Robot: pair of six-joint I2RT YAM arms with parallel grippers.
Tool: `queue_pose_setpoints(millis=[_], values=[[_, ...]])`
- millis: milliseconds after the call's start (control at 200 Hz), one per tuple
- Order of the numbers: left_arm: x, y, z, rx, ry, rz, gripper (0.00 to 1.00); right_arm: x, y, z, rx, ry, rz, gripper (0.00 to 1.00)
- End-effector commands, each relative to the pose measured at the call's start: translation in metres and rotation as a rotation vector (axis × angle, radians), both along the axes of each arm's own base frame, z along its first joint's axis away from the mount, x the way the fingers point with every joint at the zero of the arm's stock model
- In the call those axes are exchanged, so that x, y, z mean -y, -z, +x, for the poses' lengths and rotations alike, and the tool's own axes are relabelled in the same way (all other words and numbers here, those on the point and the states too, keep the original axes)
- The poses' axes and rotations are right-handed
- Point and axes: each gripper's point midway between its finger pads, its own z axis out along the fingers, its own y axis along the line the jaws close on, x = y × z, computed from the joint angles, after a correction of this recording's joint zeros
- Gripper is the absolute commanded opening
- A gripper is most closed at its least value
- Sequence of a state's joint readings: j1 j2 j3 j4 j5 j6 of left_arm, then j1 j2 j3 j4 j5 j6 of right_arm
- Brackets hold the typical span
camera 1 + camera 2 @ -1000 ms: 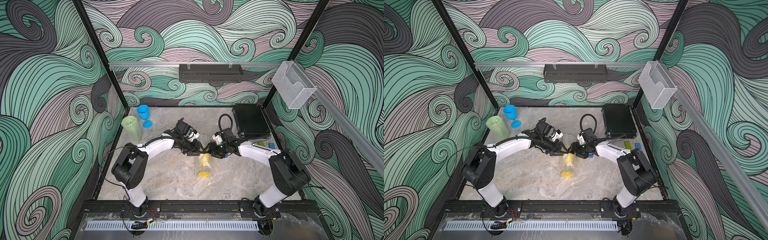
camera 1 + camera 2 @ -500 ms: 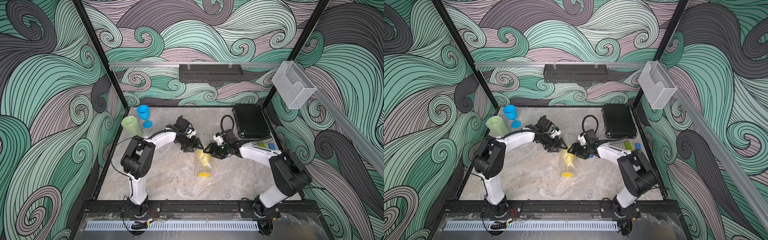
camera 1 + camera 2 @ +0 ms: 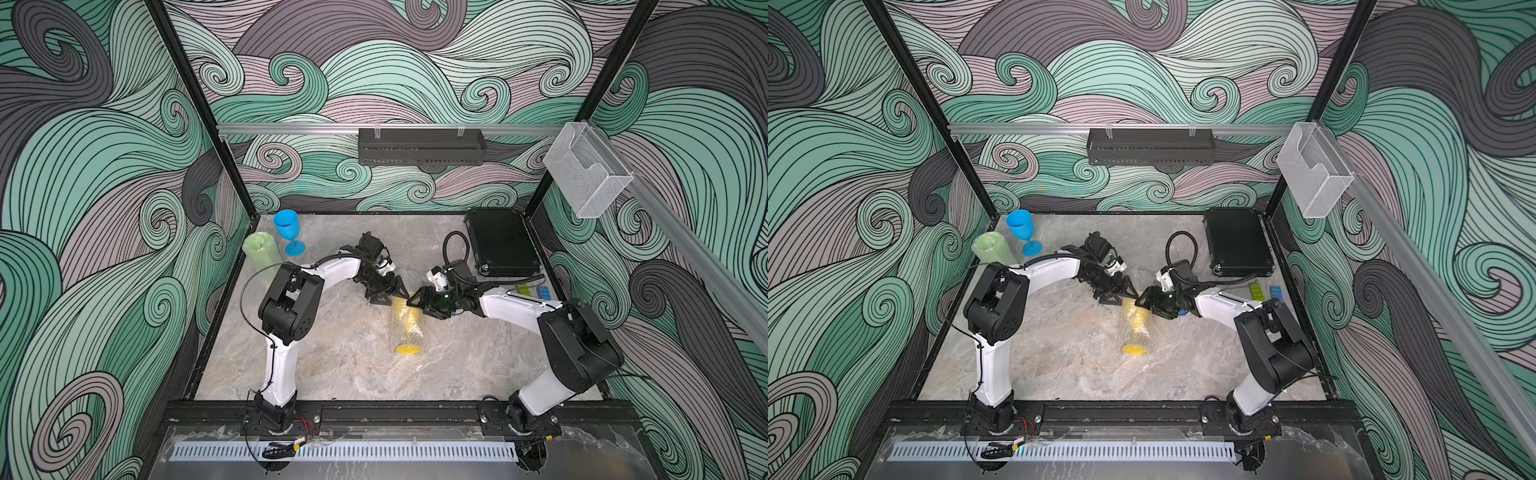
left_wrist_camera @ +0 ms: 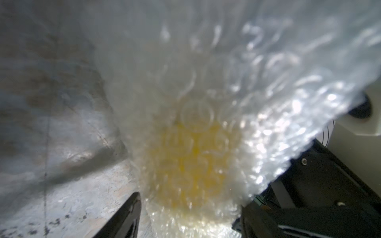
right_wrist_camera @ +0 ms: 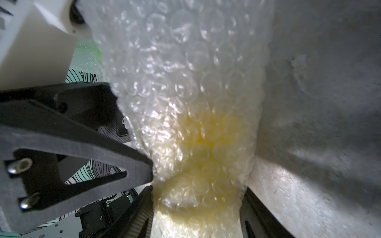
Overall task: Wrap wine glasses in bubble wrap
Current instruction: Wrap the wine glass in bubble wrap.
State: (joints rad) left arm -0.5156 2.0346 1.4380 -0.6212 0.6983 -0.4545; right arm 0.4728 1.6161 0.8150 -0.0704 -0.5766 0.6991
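The yellow wine glass [image 3: 406, 332] lies on its side mid-table, rolled in bubble wrap [image 5: 185, 86], foot toward the front. My right gripper [image 3: 417, 305] [image 5: 198, 193] is shut on its wrapped bowl end, both fingers pressing the wrap. My left gripper [image 3: 388, 293] [image 4: 189, 206] stands open at the same end. One finger [image 4: 125, 216] stays clear of the wrap; in the right wrist view another fingertip [image 5: 142, 167] touches it. The blue wine glass [image 3: 286, 228] stands bare at the back left. The green one [image 3: 261, 251] stands wrapped beside it.
A black case [image 3: 503, 241] fills the back right corner. A green block [image 3: 525, 291] and a flat blue tape dispenser [image 3: 544, 293] lie by the right wall. A faint loose bubble sheet [image 3: 411, 270] lies behind the grippers.
My left gripper has opened and drawn back a little from the wrapped yellow glass, its elbow swinging in over the table. The right gripper has kept its hold and place.
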Motion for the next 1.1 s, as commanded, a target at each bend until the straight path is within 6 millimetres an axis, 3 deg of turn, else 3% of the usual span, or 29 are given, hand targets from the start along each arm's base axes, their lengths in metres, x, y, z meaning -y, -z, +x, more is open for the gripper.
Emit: queue_pose_setpoints(millis=[0,185,315,420,535,656,891,1096], values=[[-0.006,0.024,-0.012,-0.036,0.023,0.087,0.69,0.005,0.009,-0.015,-0.056,-0.004,-0.025,0.67],[-0.012,0.035,-0.016,-0.033,0.03,0.124,0.68,0.01,-0.015,-0.02,-0.032,0.0,-0.026,0.78],[-0.012,0.036,-0.016,-0.026,0.032,0.135,0.68,0.026,-0.033,-0.039,-0.02,0.025,-0.061,0.8],[-0.012,0.037,-0.017,-0.024,0.037,0.139,0.68,0.035,-0.044,-0.065,-0.039,0.045,-0.078,0.75],[-0.011,0.036,-0.017,-0.021,0.038,0.142,0.68,0.029,-0.052,-0.09,-0.076,0.053,-0.05,0.66],[-0.011,0.036,-0.019,-0.016,0.042,0.147,0.67,0.018,-0.054,-0.104,-0.094,0.037,-0.047,0.56],[-0.011,0.033,-0.02,0.003,0.051,0.151,0.67,-0.012,-0.047,-0.104,-0.108,-0.018,-0.047,0.52],[-0.011,0.034,-0.021,0.009,0.057,0.158,0.67,-0.031,-0.045,-0.089,-0.089,-0.043,-0.04,0.52]])
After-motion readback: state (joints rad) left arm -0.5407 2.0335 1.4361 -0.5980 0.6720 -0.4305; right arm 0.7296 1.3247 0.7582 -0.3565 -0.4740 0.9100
